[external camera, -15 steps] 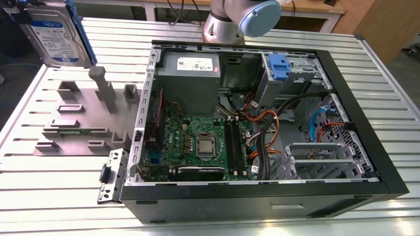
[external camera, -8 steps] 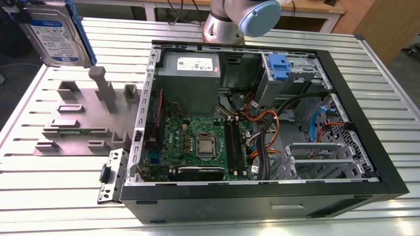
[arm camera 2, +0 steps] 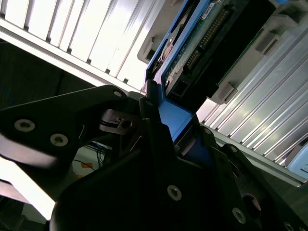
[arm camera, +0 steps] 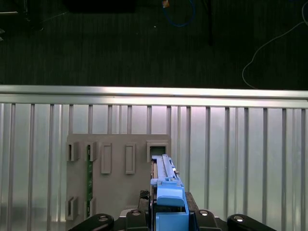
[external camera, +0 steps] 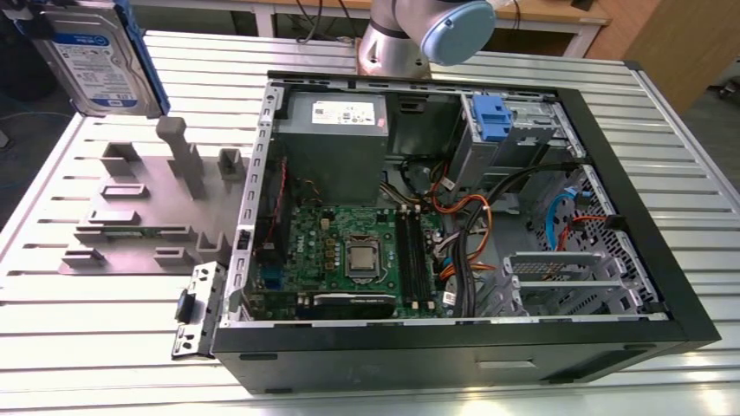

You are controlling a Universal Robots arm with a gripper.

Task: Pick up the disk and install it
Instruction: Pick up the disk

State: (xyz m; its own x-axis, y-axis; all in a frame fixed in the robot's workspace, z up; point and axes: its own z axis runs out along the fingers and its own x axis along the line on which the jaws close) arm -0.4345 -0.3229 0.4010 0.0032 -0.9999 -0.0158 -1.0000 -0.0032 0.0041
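One disk (external camera: 99,56) is held upright in the air at the exterior view's far left, its white-and-blue label facing the camera. It is well apart from the open computer case (external camera: 463,347) that lies on the bench (external camera: 104,347). In the second wrist view the end effector (arm camera 2: 180,127) pinches the blue frame at one end of the disk. In the first wrist view the disk is above a grey slotted holder plate (arm camera: 115,178), where a green strip (arm camera: 89,178) stands in one slot.

Blue-edged disk (arm camera: 165,174) apparently in gripper (arm camera: 169,217)
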